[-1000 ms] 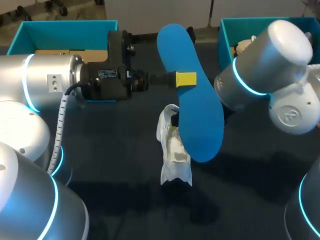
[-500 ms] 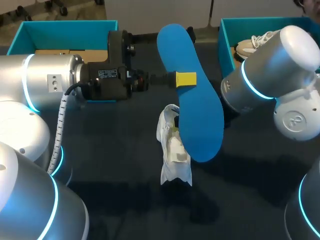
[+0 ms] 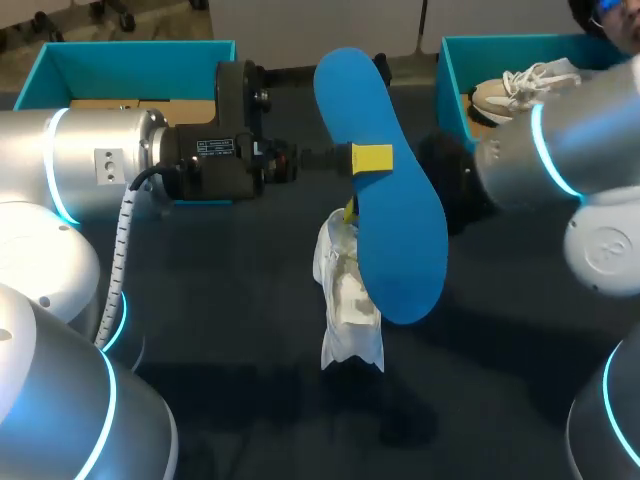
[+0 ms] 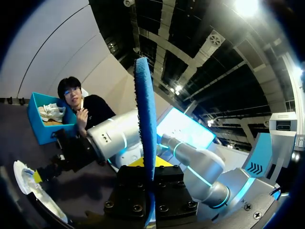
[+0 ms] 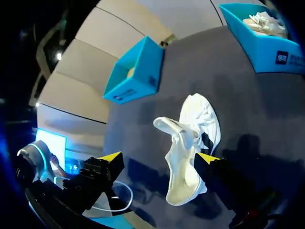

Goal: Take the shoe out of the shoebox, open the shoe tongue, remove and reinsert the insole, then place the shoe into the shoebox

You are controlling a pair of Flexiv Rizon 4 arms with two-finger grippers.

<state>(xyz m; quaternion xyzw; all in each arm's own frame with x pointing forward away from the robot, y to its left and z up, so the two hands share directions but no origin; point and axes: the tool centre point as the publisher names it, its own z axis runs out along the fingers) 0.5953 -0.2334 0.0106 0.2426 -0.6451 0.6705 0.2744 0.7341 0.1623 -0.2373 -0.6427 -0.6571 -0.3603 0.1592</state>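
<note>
Shoe (image 3: 345, 300): white, soft-sided and laced, lying at the middle of the dark matte table (image 3: 220, 330), its tongue curled outward. 1 flat blue insole (image 3: 395, 230), long with rounded ends, is pinched in the left jaws above it. The right jaws stand wide, with the shoe ahead of them, ungripped. There are 2 teal boxes: the left box (image 3: 120, 60) shows brown card, and the right box (image 3: 455, 70) holds a 2nd white shoe (image 3: 515, 85).

Dark surface (image 3: 230, 300) lit evenly from overhead. Soft shadows cast on it beside and below the white shoe (image 3: 345, 305) and insole (image 3: 390, 220). Broad highlights noted on left arm (image 3: 90, 160) and right arm (image 3: 580, 150). Ceiling lamp (image 4: 246, 5) flares in left wrist view; right wrist view dimmer.
</note>
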